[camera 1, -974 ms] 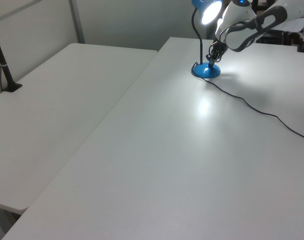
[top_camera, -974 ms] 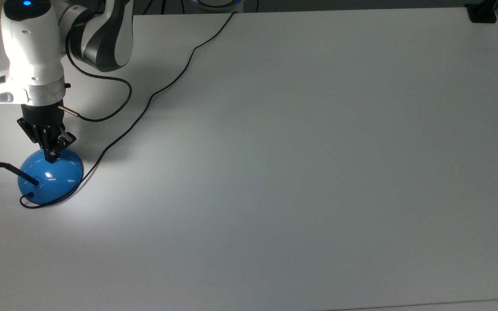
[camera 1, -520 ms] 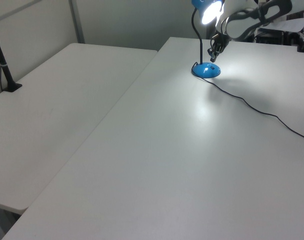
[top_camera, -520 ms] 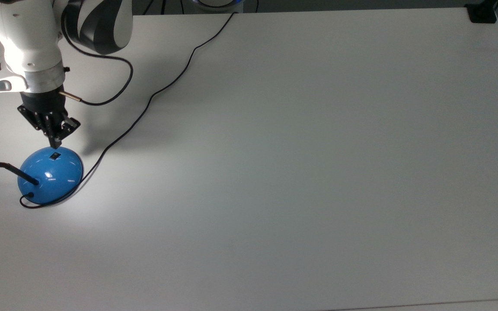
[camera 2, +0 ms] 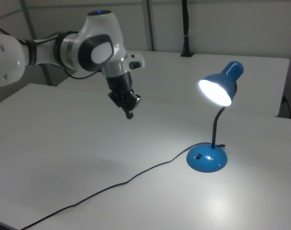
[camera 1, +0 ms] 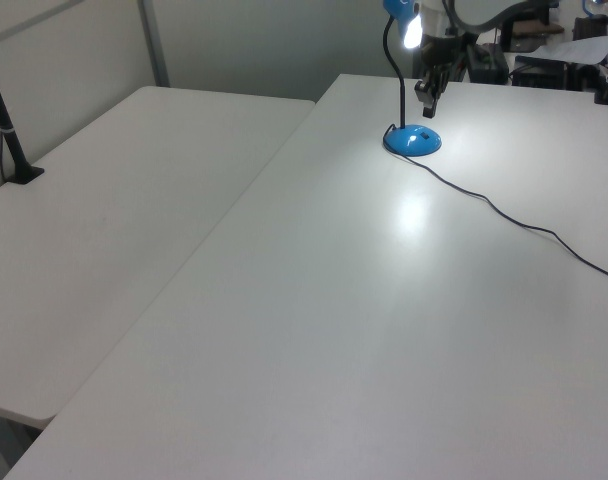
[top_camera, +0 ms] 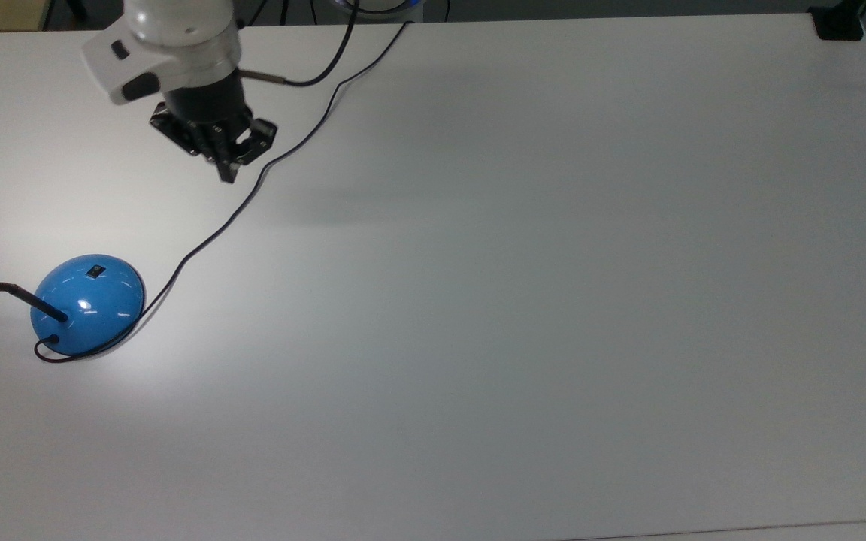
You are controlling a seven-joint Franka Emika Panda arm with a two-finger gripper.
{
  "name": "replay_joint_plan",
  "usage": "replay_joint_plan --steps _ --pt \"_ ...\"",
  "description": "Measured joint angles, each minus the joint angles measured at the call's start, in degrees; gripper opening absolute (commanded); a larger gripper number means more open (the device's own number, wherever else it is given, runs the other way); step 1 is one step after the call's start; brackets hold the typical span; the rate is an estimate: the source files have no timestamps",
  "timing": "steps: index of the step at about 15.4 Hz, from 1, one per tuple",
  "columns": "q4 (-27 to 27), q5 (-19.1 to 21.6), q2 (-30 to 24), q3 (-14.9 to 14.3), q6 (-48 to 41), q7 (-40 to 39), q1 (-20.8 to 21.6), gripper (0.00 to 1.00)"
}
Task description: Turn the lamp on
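Blue desk lamp shining on the white table, clenched gripper hovering apart, gripping nothing

Top overhead; side views oblique, roughly at right angles.

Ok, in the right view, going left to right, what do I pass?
The gripper hanging above the table, then the lamp's blue base, then its lit shade, leaning a little further right on the neck.

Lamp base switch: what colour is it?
Black, a small rectangle on the glossy blue lamp base; the switch shows best in the top view.
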Motion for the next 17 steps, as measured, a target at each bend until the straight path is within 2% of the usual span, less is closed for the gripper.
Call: replay_joint_plan --steps 5,6,7,8,9,10,17 --pt "0.67 -0.02 -4.88 0.04 -8.72 0.0 7.49 0.0" --pt "0.72 -0.02 -5.53 -0.05 -10.11 0.0 8.65 0.08" --pt "0.76 -0.02 -6.11 -0.12 -11.62 0.0 9.7 0.33" --pt "0.76 -0.02 -6.89 -0.2 -13.22 0.0 10.89 0.53" --pt "0.76 -0.02 -7.23 -0.25 -13.69 0.0 11.26 0.66" --pt "0.76 -0.02 -7.43 -0.32 -13.84 0.0 11.39 1.0" --pt "0.75 -0.02 -7.49 -1.38 -13.84 0.0 11.24 1.0"
